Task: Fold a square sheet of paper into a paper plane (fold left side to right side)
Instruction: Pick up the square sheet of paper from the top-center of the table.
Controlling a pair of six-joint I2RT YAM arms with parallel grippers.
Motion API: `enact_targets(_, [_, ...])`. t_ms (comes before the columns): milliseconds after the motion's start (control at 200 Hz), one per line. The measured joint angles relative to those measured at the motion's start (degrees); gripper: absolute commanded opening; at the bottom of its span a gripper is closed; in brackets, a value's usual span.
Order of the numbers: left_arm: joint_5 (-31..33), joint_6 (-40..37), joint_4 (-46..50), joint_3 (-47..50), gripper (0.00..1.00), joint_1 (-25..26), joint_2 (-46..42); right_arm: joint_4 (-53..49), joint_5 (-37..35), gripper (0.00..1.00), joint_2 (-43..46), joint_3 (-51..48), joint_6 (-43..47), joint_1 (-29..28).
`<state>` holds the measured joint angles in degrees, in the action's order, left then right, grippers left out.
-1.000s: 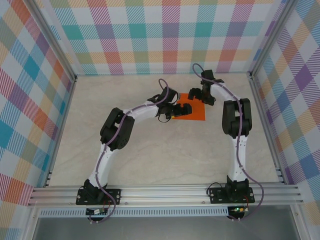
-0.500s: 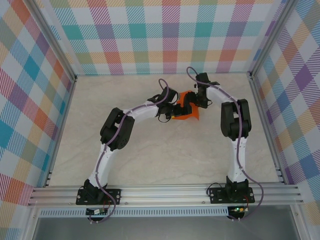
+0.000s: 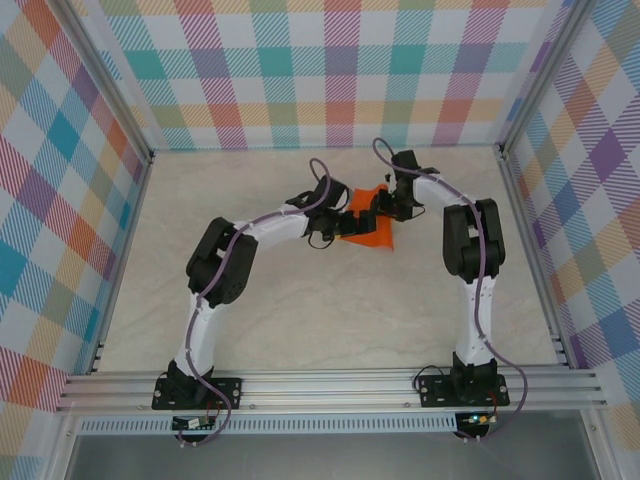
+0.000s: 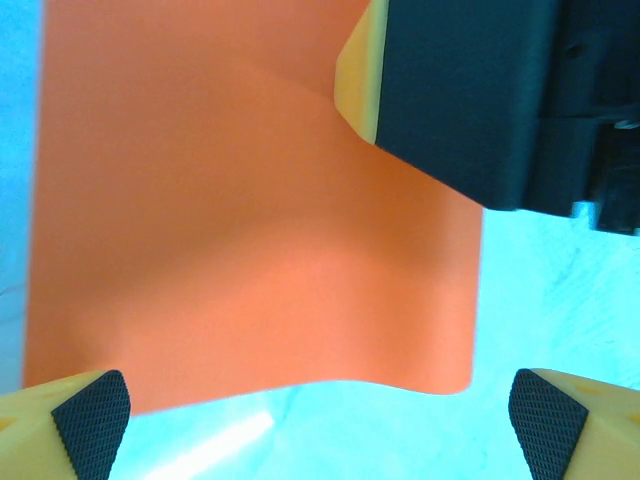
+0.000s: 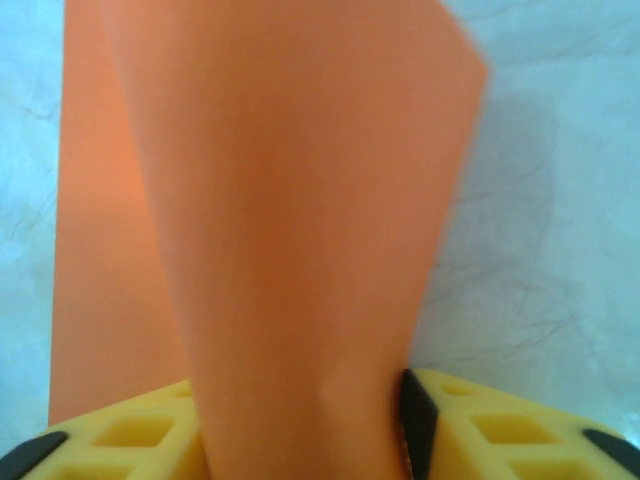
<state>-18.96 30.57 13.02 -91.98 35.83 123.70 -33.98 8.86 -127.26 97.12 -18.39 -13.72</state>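
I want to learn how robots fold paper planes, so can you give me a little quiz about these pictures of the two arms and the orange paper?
1. True or false: the left end effector has its fingers spread wide apart.
2. Pick one: the square sheet of paper is A) lying completely flat, B) bent, with part of it lifted off the table, C) torn in two pieces.
3. Short answer: which end effector has the paper rising up between its yellow fingers?

Key
1. True.
2. B.
3. The right end effector.
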Motion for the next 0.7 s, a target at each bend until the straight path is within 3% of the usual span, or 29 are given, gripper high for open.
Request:
enact_targets(140, [0.1,0.1,-1.6,7.7,1.0,-3.0,-9.5,1.7,3.4,0.39,2.2,-3.9,0.0,0.6])
enact_targets(390, [-1.7,1.9,-7.4,22.1,1.0,-14.0,-24.2,6.6,10.1,0.36,11.8,-12.3,0.0,2.4])
enact_targets(530, [-5.5,2.7,-10.0,29.0,1.0,-18.1,-29.6,10.8,15.1,0.36,19.7,-17.9,-0.1,3.2])
enact_targets(700, [-12.8,2.6,-12.5,31.8,1.0,-19.2,-35.8,15.9,22.6,0.36,29.0,-23.7,-1.5,3.3])
